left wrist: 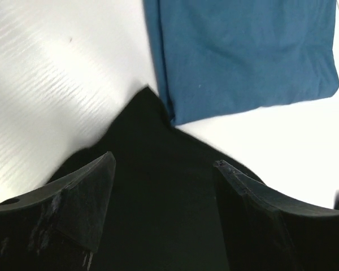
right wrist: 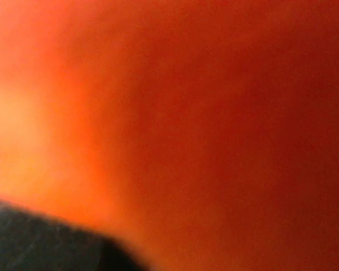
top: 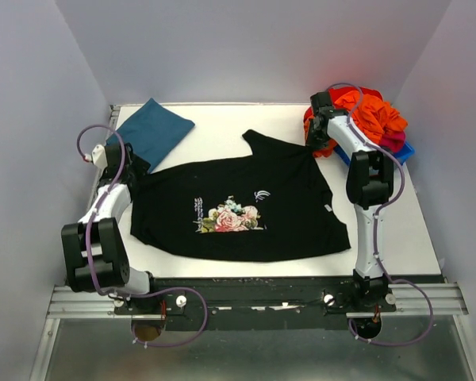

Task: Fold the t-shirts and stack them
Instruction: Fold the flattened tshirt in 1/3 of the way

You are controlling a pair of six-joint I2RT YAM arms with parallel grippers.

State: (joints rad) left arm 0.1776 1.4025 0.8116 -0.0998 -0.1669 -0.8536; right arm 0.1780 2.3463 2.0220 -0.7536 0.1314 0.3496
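The black t-shirt (top: 246, 208) lies spread flat mid-table, its floral print and white lettering facing up. The teal-blue shirt (top: 152, 131) lies folded at the back left and fills the top of the left wrist view (left wrist: 243, 56). My left gripper (top: 135, 171) is open over the black shirt's back left hem corner, with the cloth between its spread fingers and the gripper's midpoint (left wrist: 164, 165) just above it. My right gripper (top: 316, 136) is at the back right, against a pile of orange cloth (right wrist: 214, 113) that fills its wrist view, so its jaws are hidden.
A heap of orange and red clothes (top: 369, 115) sits in a blue bin (top: 406, 151) at the back right corner. White walls close the table on the left, back and right. The black shirt's upper right corner reaches up to the heap.
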